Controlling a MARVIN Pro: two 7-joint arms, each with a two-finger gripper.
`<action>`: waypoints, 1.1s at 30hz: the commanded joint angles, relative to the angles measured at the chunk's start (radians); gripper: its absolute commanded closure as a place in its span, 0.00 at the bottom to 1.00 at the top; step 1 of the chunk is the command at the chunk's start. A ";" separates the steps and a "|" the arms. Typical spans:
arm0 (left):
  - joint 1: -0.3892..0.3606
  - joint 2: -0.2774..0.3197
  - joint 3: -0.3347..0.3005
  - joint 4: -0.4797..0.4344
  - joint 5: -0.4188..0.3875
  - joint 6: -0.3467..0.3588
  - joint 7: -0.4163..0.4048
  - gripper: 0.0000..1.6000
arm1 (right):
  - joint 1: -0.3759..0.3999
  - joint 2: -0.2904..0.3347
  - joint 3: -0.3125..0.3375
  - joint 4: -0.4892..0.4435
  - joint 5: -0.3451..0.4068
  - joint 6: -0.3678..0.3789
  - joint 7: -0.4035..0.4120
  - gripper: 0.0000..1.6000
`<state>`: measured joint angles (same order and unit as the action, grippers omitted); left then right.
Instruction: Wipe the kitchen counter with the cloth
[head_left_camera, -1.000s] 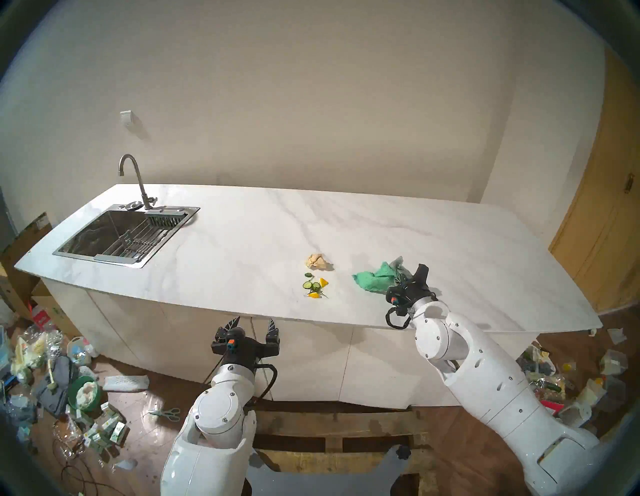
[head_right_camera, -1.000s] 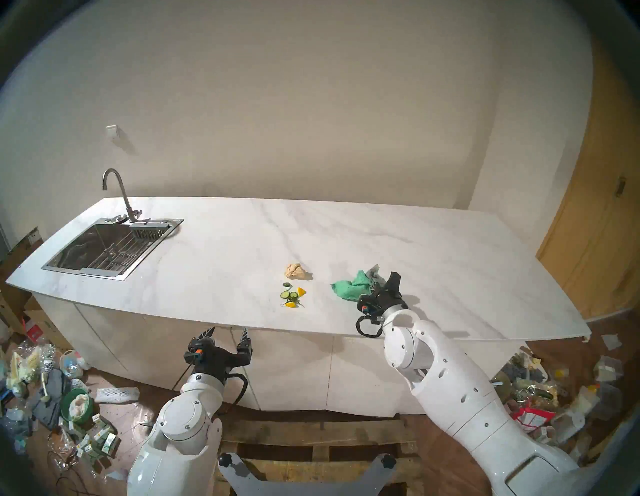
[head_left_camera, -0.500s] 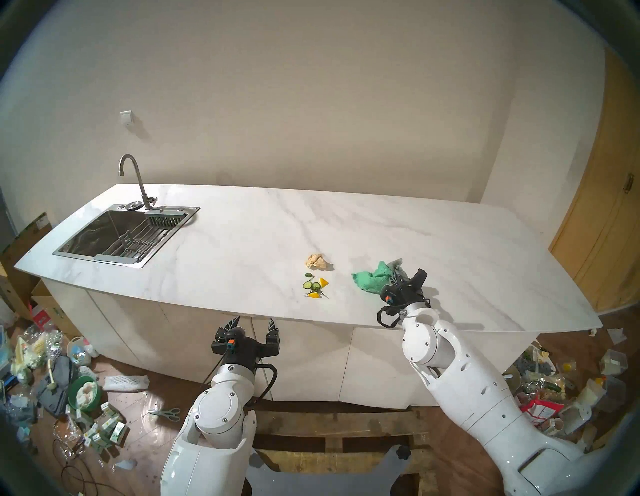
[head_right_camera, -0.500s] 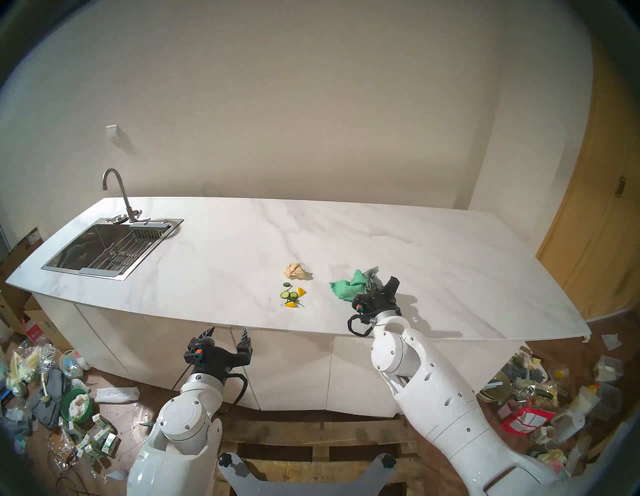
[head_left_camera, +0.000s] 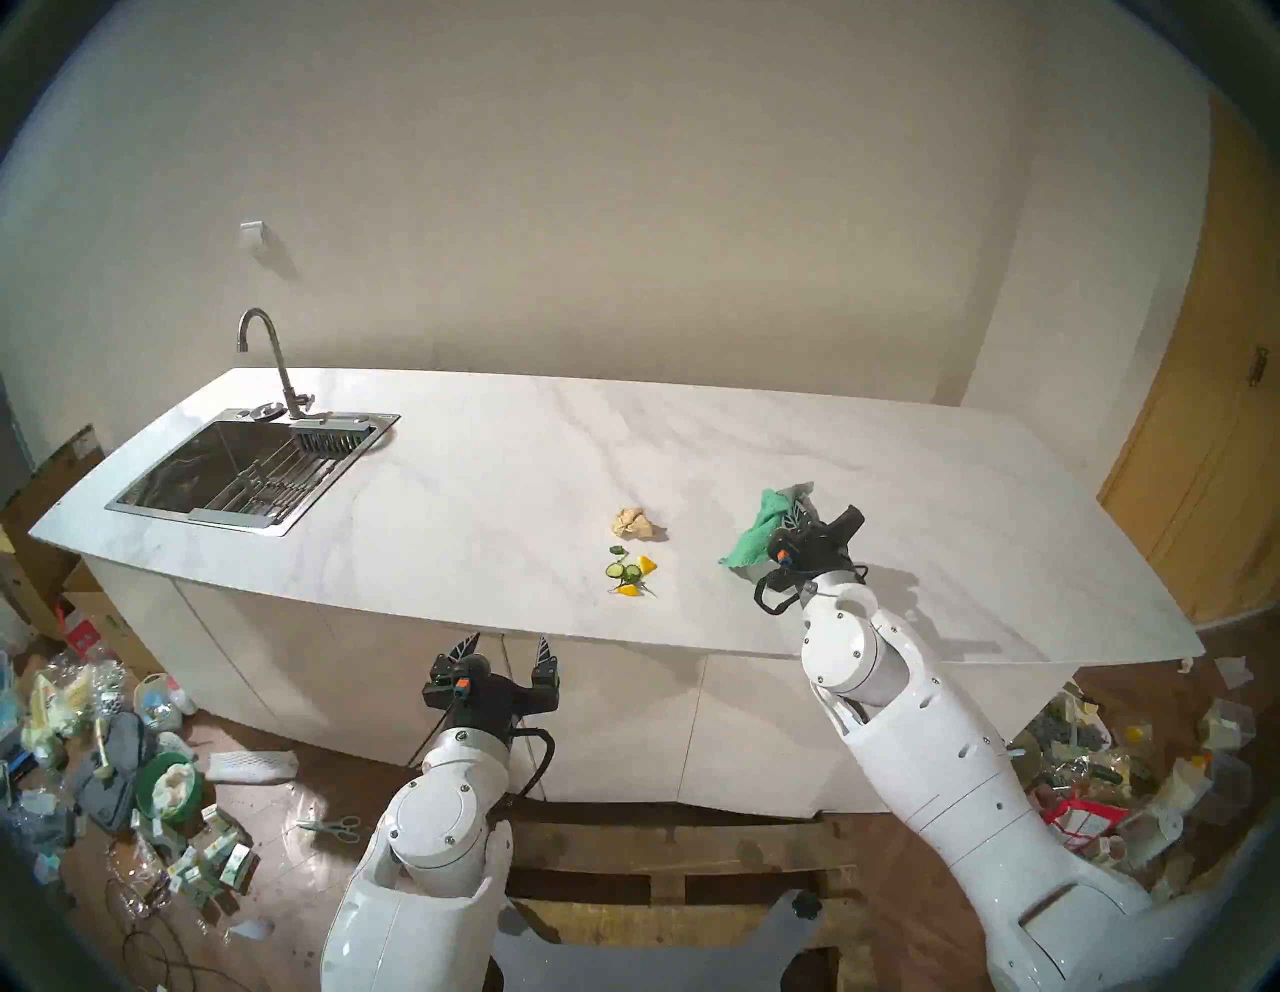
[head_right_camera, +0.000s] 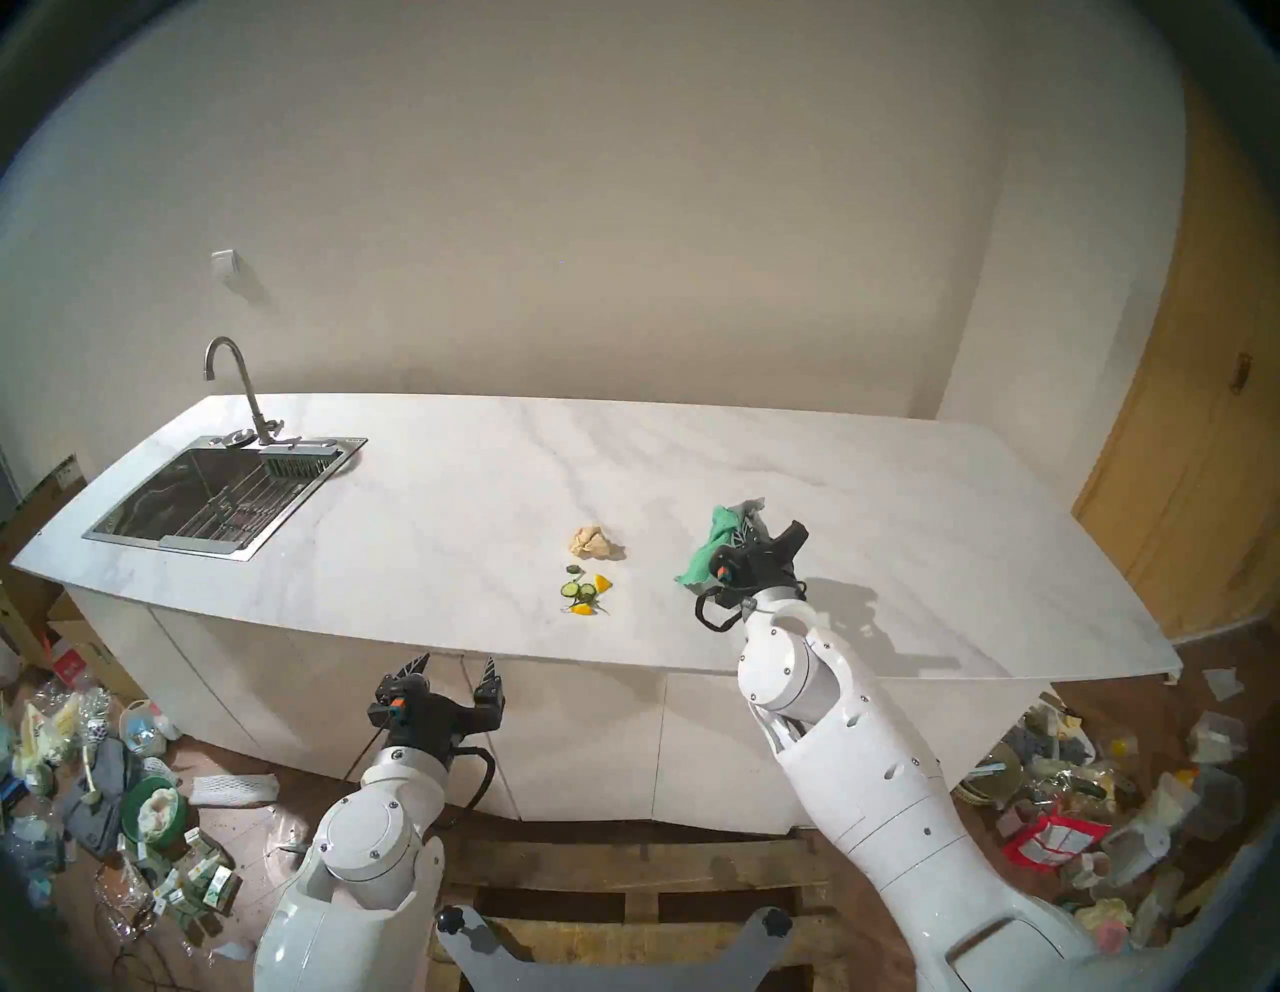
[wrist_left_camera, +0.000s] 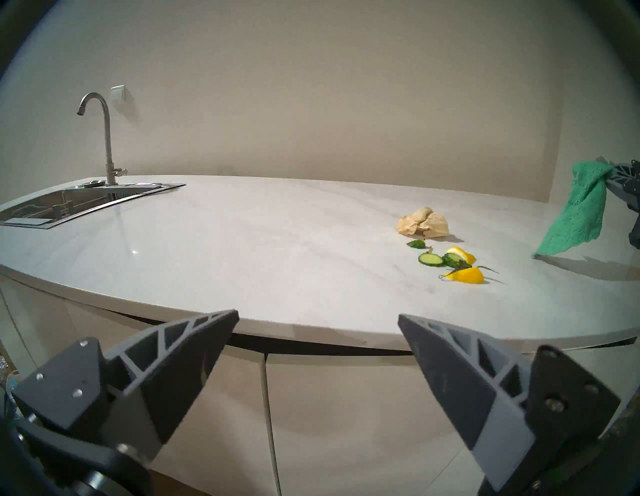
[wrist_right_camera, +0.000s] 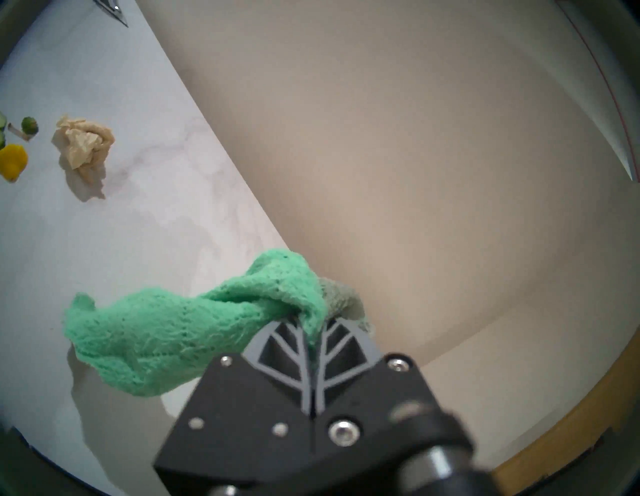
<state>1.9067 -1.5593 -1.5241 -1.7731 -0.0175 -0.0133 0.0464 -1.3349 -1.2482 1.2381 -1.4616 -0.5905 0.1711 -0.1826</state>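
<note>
Above the right half of the kitchen counter (head_left_camera: 485, 478), the right gripper (wrist_right_camera: 313, 332) has its jaws pressed together on a bunch of the teal-green cloth (wrist_right_camera: 166, 332), whose grey reverse side shows just past the fingertips. From the left wrist view the cloth (wrist_left_camera: 578, 214) hangs down from that gripper as a loose flap, and its lowest corner is at or just above the marble-look surface; whether it touches cannot be told, though a shadow lies on the slab under it. In the head views the cloth (head_left_camera: 758, 533) sits bunched at the front of the right gripper (head_left_camera: 796, 516), which reaches over the slab from its near edge. To the cloth's left, apart from it, a crumpled beige paper wad (head_left_camera: 637, 523) lies on the counter, and just in front of the wad are cucumber slices (head_left_camera: 622, 571) mixed with yellow lemon pieces (head_left_camera: 647, 564) and small green scraps. The steel sink (head_left_camera: 208, 516) with its curved tap (head_left_camera: 267, 353) occupies the far left end of the slab, well away from the scraps. The left gripper (head_left_camera: 502, 648) hangs in front of the white cabinet fronts (head_left_camera: 609, 720), just below the counter's near edge, with its jaws wide apart and nothing between them.
</note>
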 joint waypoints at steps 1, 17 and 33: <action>-0.005 0.001 0.002 -0.028 -0.001 -0.006 -0.004 0.00 | 0.030 -0.024 0.036 -0.051 0.047 -0.040 -0.019 1.00; -0.004 0.002 0.002 -0.029 -0.001 -0.006 -0.004 0.00 | 0.060 0.099 0.056 -0.002 0.023 0.030 0.139 1.00; -0.004 0.002 0.002 -0.030 -0.001 -0.005 -0.004 0.00 | 0.102 0.159 0.020 0.051 0.010 0.026 0.345 0.00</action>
<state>1.9071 -1.5588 -1.5238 -1.7739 -0.0179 -0.0133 0.0464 -1.2652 -1.1399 1.2559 -1.3578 -0.5871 0.1909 0.0736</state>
